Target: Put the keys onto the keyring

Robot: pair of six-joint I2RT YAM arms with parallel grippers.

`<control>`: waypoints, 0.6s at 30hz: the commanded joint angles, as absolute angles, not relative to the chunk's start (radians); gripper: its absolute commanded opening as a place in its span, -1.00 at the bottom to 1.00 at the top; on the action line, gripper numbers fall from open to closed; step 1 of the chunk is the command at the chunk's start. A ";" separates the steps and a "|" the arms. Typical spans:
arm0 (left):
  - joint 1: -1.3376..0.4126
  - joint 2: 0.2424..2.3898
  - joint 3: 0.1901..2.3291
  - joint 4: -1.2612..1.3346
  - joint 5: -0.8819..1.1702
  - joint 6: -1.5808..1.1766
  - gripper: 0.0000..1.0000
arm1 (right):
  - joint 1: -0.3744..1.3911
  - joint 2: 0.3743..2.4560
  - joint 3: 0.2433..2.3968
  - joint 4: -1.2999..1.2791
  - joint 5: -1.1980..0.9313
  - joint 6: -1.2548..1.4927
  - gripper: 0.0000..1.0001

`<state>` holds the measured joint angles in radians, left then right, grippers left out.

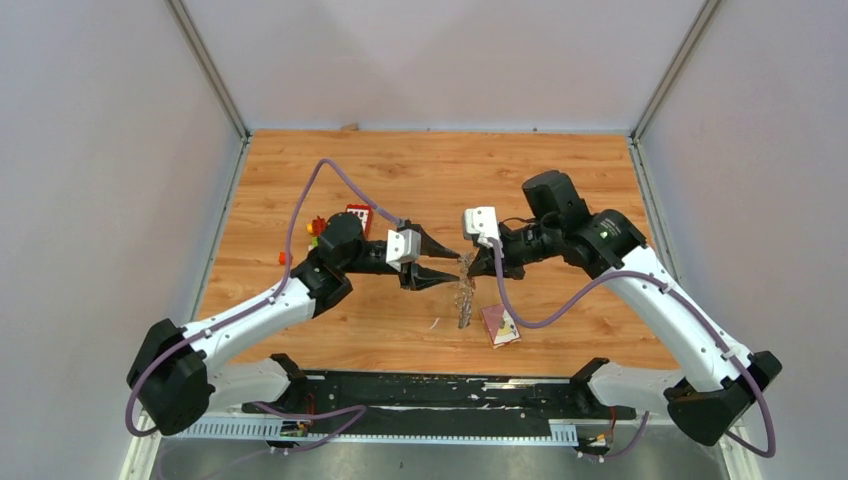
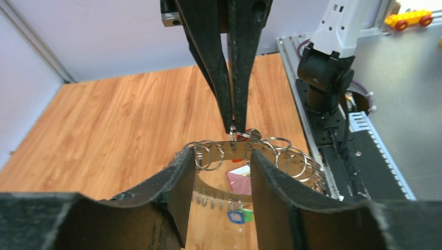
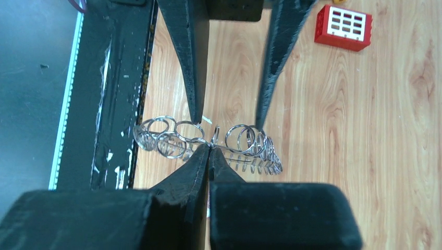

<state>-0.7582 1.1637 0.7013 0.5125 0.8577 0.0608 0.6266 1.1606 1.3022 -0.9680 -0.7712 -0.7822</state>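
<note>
While right fingers (image 3: pixel 188 177) pinch the keyring (image 2: pixel 294 156), left fingers (image 2: pixel 172 192) stand spread astride its rim.

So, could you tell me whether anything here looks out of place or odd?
Nothing looks spilled or broken. The one oddity: the large grey metal keyring with its fringe of small split rings hangs on edge above the table, pinched only at its rim by the right gripper, the left gripper open astride it.

The white-and-black left arm (image 1: pixel 250 315) and right arm (image 1: pixel 660 290) are extended inward, tips facing; left jaws are parted, right jaws pinched shut on fringed grey metallic keyring (image 3: pixel 250 141).
</note>
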 commanded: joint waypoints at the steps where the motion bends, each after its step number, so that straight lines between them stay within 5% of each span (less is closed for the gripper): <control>1: -0.752 1.128 0.806 0.238 0.836 0.320 0.05 | 0.684 1.211 1.430 -1.147 -0.631 -0.864 -1.00; 18: -0.752 1.214 0.707 0.586 0.944 0.106 -0.14 | 0.770 1.326 1.593 -1.292 -0.455 -0.863 -1.00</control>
